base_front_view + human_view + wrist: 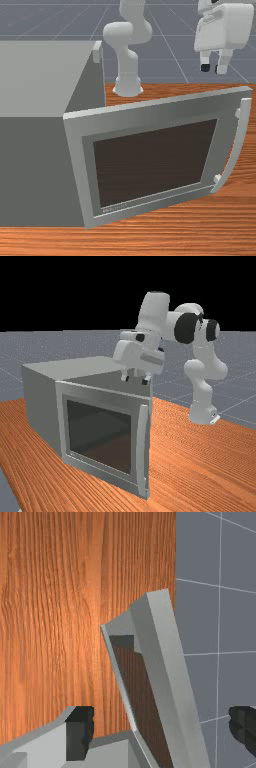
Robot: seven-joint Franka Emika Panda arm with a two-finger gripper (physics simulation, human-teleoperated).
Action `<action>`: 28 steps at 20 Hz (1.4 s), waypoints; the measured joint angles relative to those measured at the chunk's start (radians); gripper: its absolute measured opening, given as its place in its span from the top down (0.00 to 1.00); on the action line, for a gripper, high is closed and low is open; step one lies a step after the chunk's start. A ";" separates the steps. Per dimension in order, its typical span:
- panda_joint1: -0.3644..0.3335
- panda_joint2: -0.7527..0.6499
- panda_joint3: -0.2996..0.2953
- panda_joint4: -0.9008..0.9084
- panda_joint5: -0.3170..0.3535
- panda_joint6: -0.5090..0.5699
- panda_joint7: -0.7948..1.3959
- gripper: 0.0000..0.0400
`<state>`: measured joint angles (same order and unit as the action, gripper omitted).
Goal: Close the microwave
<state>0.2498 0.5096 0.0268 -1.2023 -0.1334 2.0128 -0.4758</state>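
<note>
Grey microwave (41, 401) sits toward the table (200, 456) edge opposite my base (202, 413), door (150, 165) open; my fingers (80, 732), spread and empty, hang higher, likely for clearance to reach its outer face.

orange-brown wood table (200, 466) — grey floor (240, 622), pale lines (219, 586)

Microwave body (30, 170) flat mid-grey, top paler. Door frame (150, 107) light silvery grey, handle (240, 140) paler grey. Window (155, 160) dark brown. Worktop (200, 466) orange-brown, streaked with darker wood grain. Arm (152, 313) white, black bands at joints. Tool (213, 68) white, fingertips (80, 732) black. Floor (200, 622) slate grey, pale grid lines. Sky (75, 286) solid black.
</note>
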 joint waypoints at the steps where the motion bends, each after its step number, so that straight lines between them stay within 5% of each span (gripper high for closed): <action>1: 0.000 0.013 -0.002 0.016 -0.003 0.009 0.001 0.00; 3: 0.010 0.011 -0.021 -0.019 -0.044 0.124 0.034 0.00; 6: 0.011 0.013 -0.025 -0.037 -0.051 0.160 0.040 0.00; 10: -0.007 0.110 0.004 0.107 0.015 -0.036 -0.015 0.00; 15: -0.009 0.090 0.001 0.011 0.007 0.068 -0.005 0.00; 16: -0.011 0.139 0.005 0.107 0.018 -0.016 -0.015 0.00; 20: -0.012 0.195 0.008 0.188 0.024 -0.058 -0.019 0.00; 21: -0.014 0.147 0.007 0.076 0.019 0.024 -0.014 0.00; 23: -0.015 0.168 0.009 0.101 0.023 0.007 -0.016 0.00; 24: -0.012 0.093 0.000 -0.051 0.003 0.158 0.002 0.00; 28: -0.017 0.111 0.005 -0.017 0.014 0.133 -0.005 0.00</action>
<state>0.2328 0.6203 0.0319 -1.2194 -0.1192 2.1462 -0.4809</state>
